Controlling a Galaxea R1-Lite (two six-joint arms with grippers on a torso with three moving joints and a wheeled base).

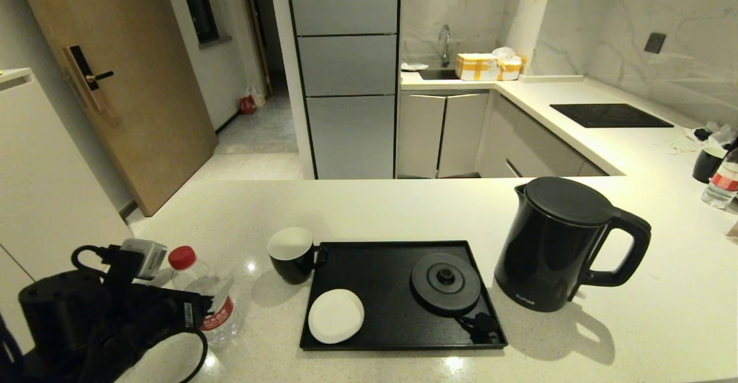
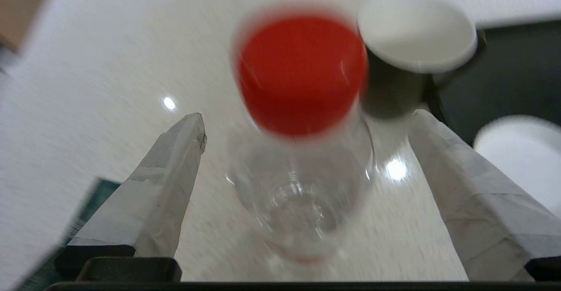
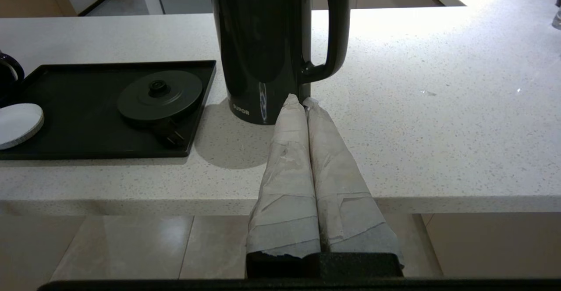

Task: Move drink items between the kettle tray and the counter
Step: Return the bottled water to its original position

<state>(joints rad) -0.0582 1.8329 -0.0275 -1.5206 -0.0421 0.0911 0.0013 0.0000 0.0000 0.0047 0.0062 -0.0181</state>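
Note:
The clear bottle (image 1: 216,308) with a red cap (image 2: 302,69) stands on the counter (image 1: 375,210), left of the black tray (image 1: 380,267). My left gripper (image 2: 307,118) is open, with one finger on each side of the bottle and a gap at both. The black mug (image 1: 291,256) stands on the counter against the tray's left rim. The black kettle (image 1: 556,244) stands on the counter right of the tray. My right gripper (image 3: 302,101) is shut and empty, raised before the counter's front edge, pointing at the kettle's foot (image 3: 258,107).
On the tray lie the round kettle base disc (image 1: 445,283) and a white round lid (image 1: 336,315). A second bottle (image 1: 722,184) and a dark cup (image 1: 708,164) stand at the far right. The black hob panel (image 1: 610,115) lies behind.

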